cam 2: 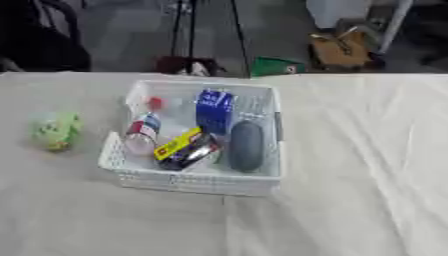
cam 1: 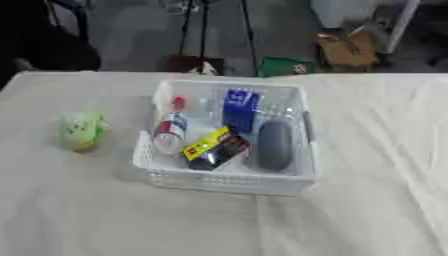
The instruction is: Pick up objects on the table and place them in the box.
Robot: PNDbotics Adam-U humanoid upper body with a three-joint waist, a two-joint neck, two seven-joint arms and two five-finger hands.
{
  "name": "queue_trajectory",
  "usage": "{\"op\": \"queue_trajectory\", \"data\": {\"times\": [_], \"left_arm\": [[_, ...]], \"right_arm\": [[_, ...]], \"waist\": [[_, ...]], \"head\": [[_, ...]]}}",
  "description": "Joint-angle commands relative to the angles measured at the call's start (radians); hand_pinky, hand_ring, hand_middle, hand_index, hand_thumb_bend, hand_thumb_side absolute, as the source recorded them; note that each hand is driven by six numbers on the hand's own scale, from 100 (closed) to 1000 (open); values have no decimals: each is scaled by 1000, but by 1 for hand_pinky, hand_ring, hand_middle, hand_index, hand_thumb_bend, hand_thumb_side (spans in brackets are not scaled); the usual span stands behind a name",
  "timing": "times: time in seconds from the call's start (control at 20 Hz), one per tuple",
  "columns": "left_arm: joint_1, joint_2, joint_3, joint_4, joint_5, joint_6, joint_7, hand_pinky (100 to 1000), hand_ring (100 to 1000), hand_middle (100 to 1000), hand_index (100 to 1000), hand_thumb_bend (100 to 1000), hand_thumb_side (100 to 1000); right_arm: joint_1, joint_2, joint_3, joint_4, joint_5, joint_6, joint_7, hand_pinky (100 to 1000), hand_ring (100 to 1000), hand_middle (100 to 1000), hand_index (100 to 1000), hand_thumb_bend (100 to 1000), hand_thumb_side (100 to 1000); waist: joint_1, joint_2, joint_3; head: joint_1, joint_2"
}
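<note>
A white mesh box [cam 1: 224, 182] stands in the middle of the cloth-covered table. Inside it lie a bottle with a red cap [cam 1: 171, 129], a blue carton [cam 1: 239, 109], a yellow and black packet [cam 1: 215, 148] and a dark grey oval object [cam 1: 274, 145]. A pale green soft object [cam 1: 81, 130] rests on the cloth to the left of the box, apart from it. Neither of my hands shows in either view.
The white cloth [cam 1: 367, 200] covers the whole table, with wrinkles on the right. Beyond the far edge are a cardboard box [cam 1: 348, 51], a green object [cam 1: 282, 66] and dark stand legs on the floor.
</note>
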Motion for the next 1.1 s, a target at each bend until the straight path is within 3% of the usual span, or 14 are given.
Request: {"op": "queue_trajectory", "data": {"times": [0.05, 0.4, 0.65, 0.8, 0.85, 1.1], "left_arm": [[-3, 8, 5, -14, 0, 2, 7, 762, 722, 781, 814, 100, 781], [-2, 12, 9, -14, -6, 12, 10, 765, 729, 786, 821, 100, 764], [36, 190, 21, -14, -127, 112, -34, 847, 841, 871, 920, 100, 717], [60, 276, 15, -14, -208, 175, -52, 855, 849, 877, 927, 100, 719], [72, 319, 9, -14, -236, 194, -63, 865, 869, 897, 969, 100, 707], [96, 529, -36, -14, -377, 327, -154, 874, 888, 924, 1000, 100, 717]], "right_arm": [[-12, -24, -5, -17, -3, 0, 4, 779, 752, 622, 841, 100, 1000], [-11, -24, -6, -17, -4, 0, 3, 779, 751, 622, 841, 100, 1000], [-7, -27, -4, -17, -5, 0, 6, 778, 751, 622, 841, 100, 1000], [-5, -27, -3, -17, -6, 0, 8, 778, 751, 622, 841, 100, 1000], [-5, -28, -3, -17, -6, 0, 8, 779, 751, 622, 841, 100, 1000], [-1, -28, 1, -17, -7, 1, 12, 779, 751, 622, 841, 100, 1000]], "waist": [[0, -16, -1], [0, -15, -5], [8, -21, 5], [10, -24, 6], [12, -25, 8], [16, -36, 13]], "head": [[3, -15], [4, -16], [7, -2], [9, 3], [11, 7], [38, 27]]}}
